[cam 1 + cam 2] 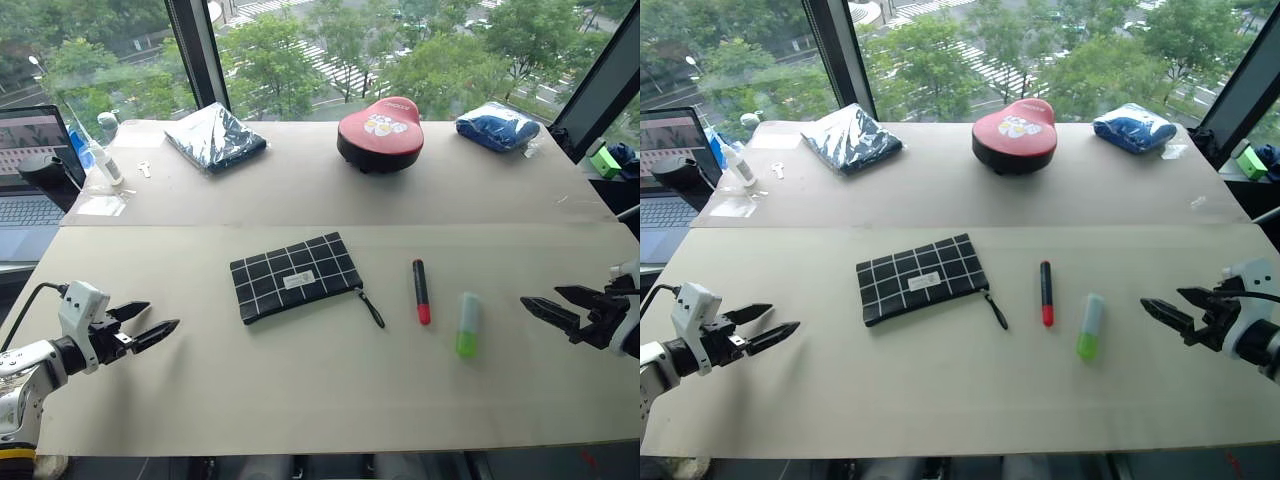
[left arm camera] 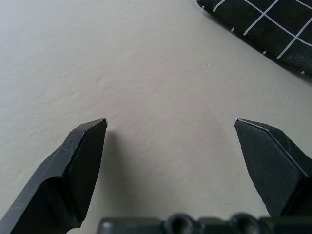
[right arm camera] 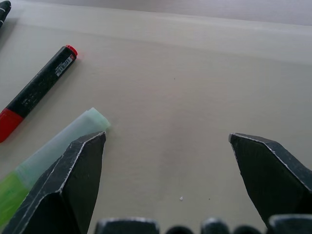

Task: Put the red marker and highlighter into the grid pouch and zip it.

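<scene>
left gripper [image 1: 152,322] low over the bench [image 1: 330,400] at its near left corner, fingers spread wide, nothing between them, tips aimed toward the middle. right gripper [image 1: 550,304] mirrors it at the near right edge, jaws just as wide and empty, pointing inward.

nearest the right gripper: the highlighter [image 1: 467,324], lying flat, bright green end toward the near edge. just beside it on its left, apart from it, the red marker [image 1: 421,291], also flat, red end nearer. further left, mid-bench, the grid pouch [image 1: 294,276] lies flat and slightly skewed, pull cord [image 1: 370,306] trailing off its right end toward the marker, not touching it.

far side of the bench: dark blue wrapped bundle [image 1: 215,137], red heart-shaped case [image 1: 380,132], blue wrapped bundle [image 1: 498,126]. laptop [image 1: 32,165] off the left edge.
</scene>
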You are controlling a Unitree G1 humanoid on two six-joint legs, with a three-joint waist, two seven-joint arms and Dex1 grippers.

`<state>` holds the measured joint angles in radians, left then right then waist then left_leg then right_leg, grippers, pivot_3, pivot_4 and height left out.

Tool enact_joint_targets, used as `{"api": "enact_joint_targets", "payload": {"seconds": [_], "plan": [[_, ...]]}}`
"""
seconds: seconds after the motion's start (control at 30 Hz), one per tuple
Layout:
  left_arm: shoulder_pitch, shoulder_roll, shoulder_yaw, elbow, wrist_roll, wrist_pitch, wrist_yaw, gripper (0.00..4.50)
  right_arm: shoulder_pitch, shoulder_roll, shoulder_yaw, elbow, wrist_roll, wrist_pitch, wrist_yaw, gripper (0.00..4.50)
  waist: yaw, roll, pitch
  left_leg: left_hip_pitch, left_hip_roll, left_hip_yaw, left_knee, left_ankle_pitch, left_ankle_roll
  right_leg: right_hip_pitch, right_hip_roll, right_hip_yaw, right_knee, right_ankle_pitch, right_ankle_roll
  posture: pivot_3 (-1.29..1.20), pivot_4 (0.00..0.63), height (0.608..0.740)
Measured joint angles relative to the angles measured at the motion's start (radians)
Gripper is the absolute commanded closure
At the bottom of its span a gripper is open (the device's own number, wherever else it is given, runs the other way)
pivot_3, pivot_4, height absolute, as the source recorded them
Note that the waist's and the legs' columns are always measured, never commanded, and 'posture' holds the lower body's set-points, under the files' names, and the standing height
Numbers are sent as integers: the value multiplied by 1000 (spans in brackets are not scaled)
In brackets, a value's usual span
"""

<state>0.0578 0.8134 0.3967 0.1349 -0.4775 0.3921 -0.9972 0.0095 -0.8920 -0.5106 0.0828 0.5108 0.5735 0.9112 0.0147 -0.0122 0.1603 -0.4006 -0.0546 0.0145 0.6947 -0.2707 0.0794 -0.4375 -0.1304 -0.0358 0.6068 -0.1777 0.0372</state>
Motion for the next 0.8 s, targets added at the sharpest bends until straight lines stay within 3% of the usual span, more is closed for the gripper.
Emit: {"api": "enact_joint_targets", "payload": {"seconds": [0.33, 0.43, 0.7, 0.8], "plan": [[-30, 22, -7, 30, -14, -19, -106, 0, -35, -1, 32, 20, -19, 0, -2, 32, 1, 0, 0, 0, 0, 0, 0, 1, 2, 0, 0, -1, 0, 0, 0, 0, 150, 740], [-64, 27, -55, 84, 80, -187, -126, 0, -68, 1, 37, 24, -18, 7, -18, 780, 0, 0, 0, 0, 0, 0, 0, 0, 0, 0, 0, -1, 0, 0, 0, 0, 150, 740], [-227, 93, -227, 314, 351, -859, -195, 0, -232, 66, 134, -96, 51, 87, -39, 3536, -5, 0, 0, -2, 1, 1, -1, 1, 0, -3, -4, -1, 0, 0, -2, 0, 150, 740], [-284, 91, -279, 345, 379, -952, -201, 0, -312, 122, 208, -177, 79, 114, -48, 4432, -4, 0, 0, -3, 1, 0, 0, 2, 2, -4, -2, -2, 0, 1, -2, 0, 150, 740]]}}
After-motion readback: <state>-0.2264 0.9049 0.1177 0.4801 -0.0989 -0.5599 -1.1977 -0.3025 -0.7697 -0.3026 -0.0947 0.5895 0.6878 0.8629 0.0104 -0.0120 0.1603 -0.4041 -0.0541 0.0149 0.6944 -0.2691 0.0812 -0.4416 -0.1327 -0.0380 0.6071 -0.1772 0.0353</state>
